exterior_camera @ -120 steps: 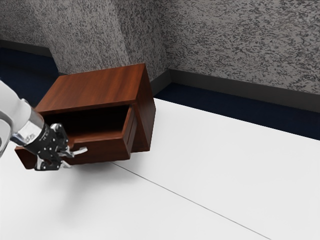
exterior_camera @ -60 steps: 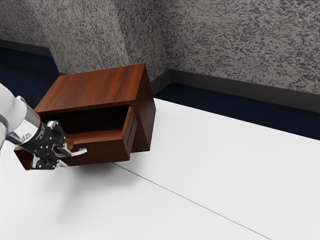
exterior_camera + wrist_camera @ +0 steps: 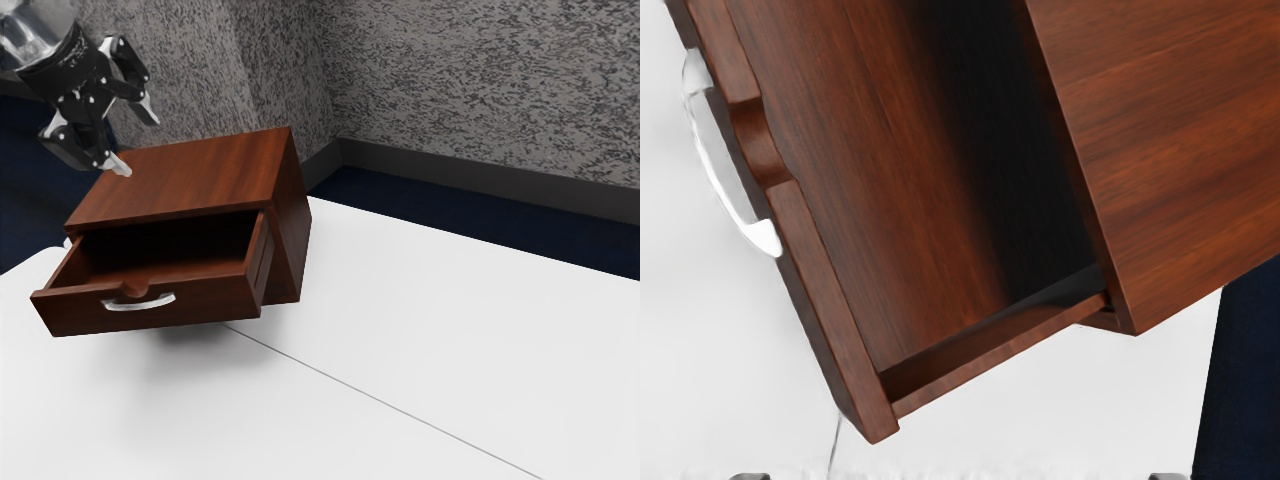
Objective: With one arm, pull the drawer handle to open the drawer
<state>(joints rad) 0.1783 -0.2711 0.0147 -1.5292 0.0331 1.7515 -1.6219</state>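
Pincer (image 3: 138, 146) now high above open drawer (image 3: 160, 290)

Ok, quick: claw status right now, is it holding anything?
Claw: open, holding nothing, up above the cabinet and apart from the drawer handle.

Dark reddish-brown wooden drawer (image 3: 150, 290) pulled well out of its cabinet (image 3: 200, 180), interior bare, curved silver handle (image 3: 138, 301) centred on its front, cabinet on white counter (image 3: 420, 330)
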